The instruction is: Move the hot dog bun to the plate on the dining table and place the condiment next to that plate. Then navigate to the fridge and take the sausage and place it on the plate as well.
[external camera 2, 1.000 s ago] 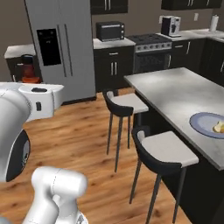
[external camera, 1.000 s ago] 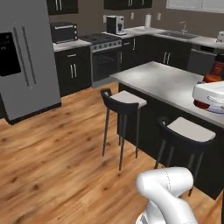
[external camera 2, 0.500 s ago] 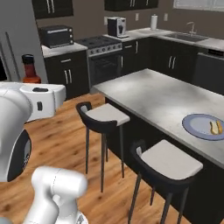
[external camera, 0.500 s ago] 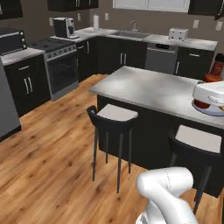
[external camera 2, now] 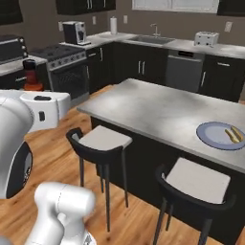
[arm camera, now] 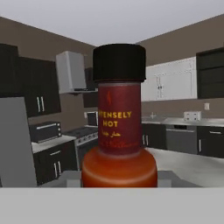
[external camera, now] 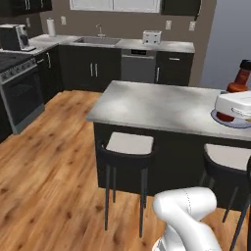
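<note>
Two black bar stools with pale seats [external camera 2: 103,138] stand along the near side of the large rectangular dining table with its grey-white marble top and black base [external camera 2: 158,112]. On that top, toward its right end in the right base view, lies the round pale blue-grey plate with a darker rim [external camera 2: 213,134], and the small elongated yellow-tan hot dog bun [external camera 2: 234,135] lies on the plate's right half. The small dark red condiment bottle with a narrow neck, black cap and red label [arm camera: 119,127] stands upright in the two-finger gripper [arm camera: 119,178], whose jaws are closed on the bottle's wide lower body. In the left base view the bottle's neck and cap rise above the white hand at the right edge of the frame, and the hand covers much of the plate, so whether the bottle is over the plate or beside it cannot be told. Behind the table, a dark wall counter carries a steel sink [external camera: 99,41], a white toaster [external camera: 152,37] and a paper towel roll [external camera: 51,27].
</note>
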